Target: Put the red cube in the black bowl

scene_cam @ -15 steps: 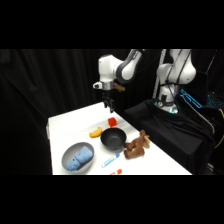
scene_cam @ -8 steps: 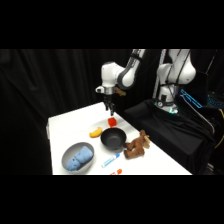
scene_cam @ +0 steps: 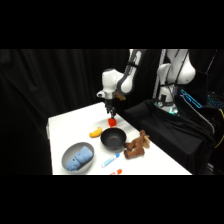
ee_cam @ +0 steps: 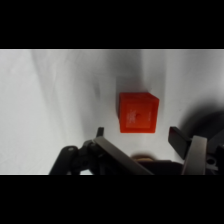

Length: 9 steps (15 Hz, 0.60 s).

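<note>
I have the gripper (ee_cam: pixel 136 137) above the red cube (ee_cam: pixel 138 112), jaws spread wide and holding nothing; cube on the white table (scene_cam: pixel 75 125), just behind the black bowl (scene_cam: pixel 113 139)

my black linkage (ee_cam: pixel 120 160) is cut off by the wrist view's bottom edge. in the side view my white arm (scene_cam: pixel 131 70) runs out the top, and the tiny flat red-orange bit (scene_cam: pixel 118 171) is too small to identify.
</note>
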{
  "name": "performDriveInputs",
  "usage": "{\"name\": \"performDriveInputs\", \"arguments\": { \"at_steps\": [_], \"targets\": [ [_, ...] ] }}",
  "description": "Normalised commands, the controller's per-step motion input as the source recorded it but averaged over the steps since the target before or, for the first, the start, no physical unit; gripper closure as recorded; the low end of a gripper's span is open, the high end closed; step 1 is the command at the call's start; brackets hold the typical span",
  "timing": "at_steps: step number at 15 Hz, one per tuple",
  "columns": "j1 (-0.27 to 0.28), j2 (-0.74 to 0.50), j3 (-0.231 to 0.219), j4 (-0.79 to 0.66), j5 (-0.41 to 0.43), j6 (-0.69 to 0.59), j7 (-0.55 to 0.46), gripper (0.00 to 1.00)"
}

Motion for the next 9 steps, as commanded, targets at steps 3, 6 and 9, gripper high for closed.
{"name": "performDriveInputs", "arguments": {
  "at_steps": [3,6,9],
  "targets": [
    [-0.192,0.14,0.199,-0.01,0.218,0.23,-0.25,0.00],
    [-0.178,0.12,0.207,-0.01,0.189,0.22,-0.23,0.00],
    [-0.174,0.12,0.188,-0.01,0.154,0.21,-0.21,0.00]
  ]
}}
